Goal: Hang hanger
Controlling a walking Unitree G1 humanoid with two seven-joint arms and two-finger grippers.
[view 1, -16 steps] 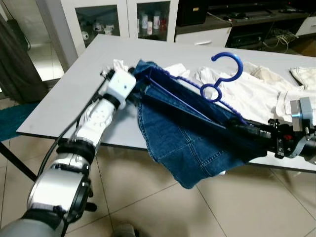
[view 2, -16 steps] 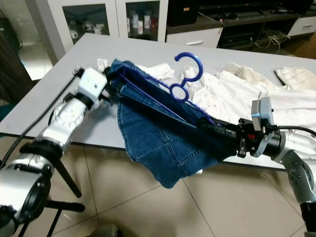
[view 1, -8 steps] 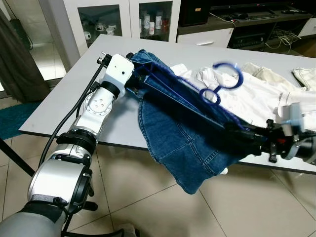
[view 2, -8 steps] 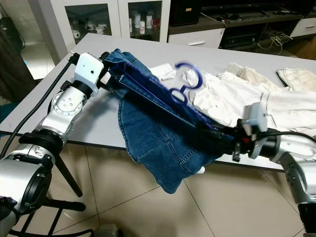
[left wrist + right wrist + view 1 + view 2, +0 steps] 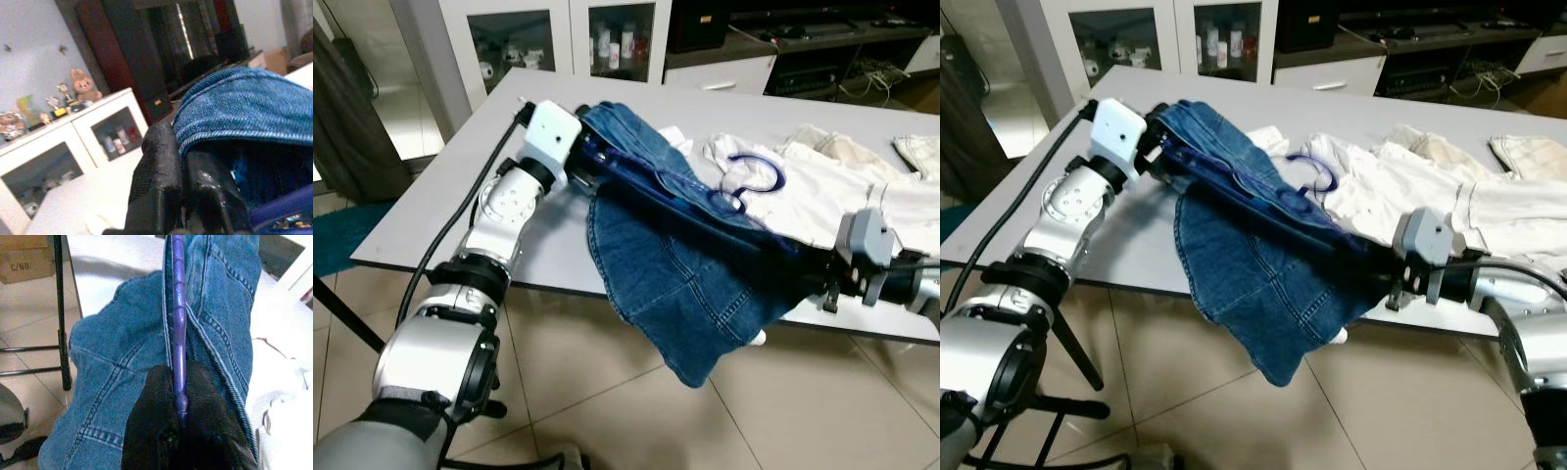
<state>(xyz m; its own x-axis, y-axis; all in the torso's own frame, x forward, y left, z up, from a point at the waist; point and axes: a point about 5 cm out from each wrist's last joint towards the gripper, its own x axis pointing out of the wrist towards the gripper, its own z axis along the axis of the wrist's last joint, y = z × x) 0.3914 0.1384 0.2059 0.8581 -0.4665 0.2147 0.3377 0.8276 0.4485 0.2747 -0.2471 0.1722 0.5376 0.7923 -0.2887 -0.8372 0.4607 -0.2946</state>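
A: Hanger first, where is it?

B: It is blue, carrying a pair of jeans, and it is held up between the two arms over the near edge of the grey table. Its hook lies tipped toward the white clothes at about two o'clock from the jeans, and most of the denim droops past the table edge toward six o'clock.

A: And the grippers?

B: The left gripper, at ten o'clock, has its black fingers closed on the denim's waist edge beside one end of the hanger, with the denim fold bunched over them. The right gripper, at four o'clock, pinches the purple bar at the other end between narrow fingers.

A: How far along?

B: I'd judge the jeans are loaded and lifted, but nothing is hung yet. I see no rail or hook to take it, so carrying it there and hooking it on remain.
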